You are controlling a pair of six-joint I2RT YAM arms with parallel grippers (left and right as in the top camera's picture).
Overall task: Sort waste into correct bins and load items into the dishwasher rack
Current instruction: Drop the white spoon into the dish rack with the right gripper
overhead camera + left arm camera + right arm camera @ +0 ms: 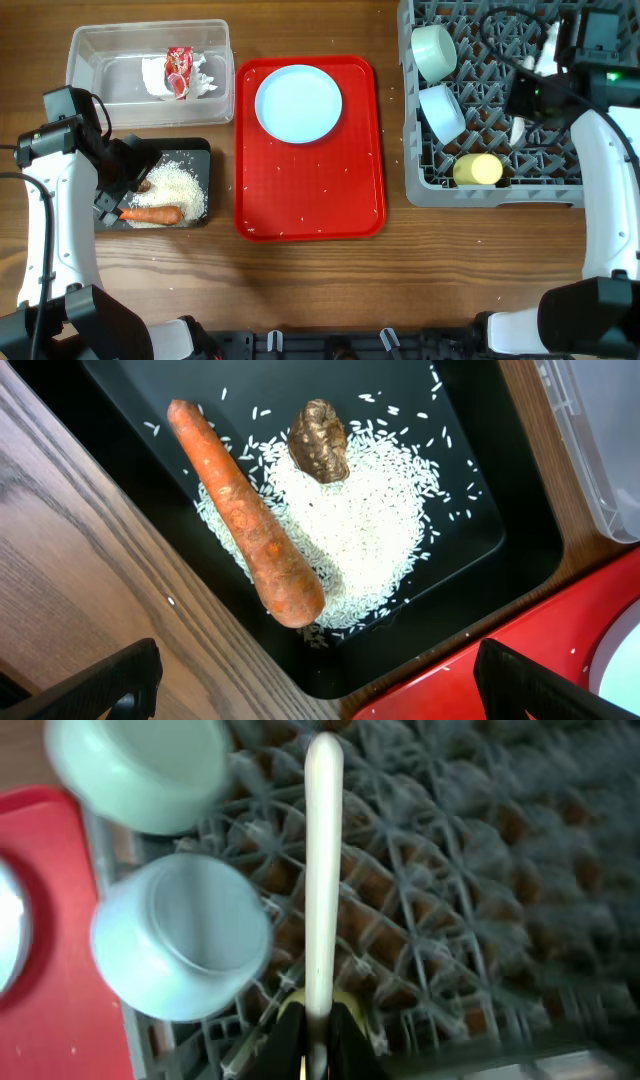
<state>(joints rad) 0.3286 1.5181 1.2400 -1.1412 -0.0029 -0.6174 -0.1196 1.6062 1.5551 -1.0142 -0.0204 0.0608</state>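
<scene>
Left gripper (315,660), jaws apart, hangs over black tray (400,380) at table's 9 o'clock, which contains carrot (245,515), rice (370,530) and brown scrap (320,440). Right gripper (318,1045) clamped on white spoon (322,870) above rack (560,190) at 2 o'clock.

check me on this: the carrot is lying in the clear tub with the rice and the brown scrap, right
One thing is wrong: the carrot lies in the black tray, not the clear tub. The rest stands: it is with the rice and the brown scrap. The left wrist view shows this; overhead, the tub holds only the wrapper and tissue.
</scene>
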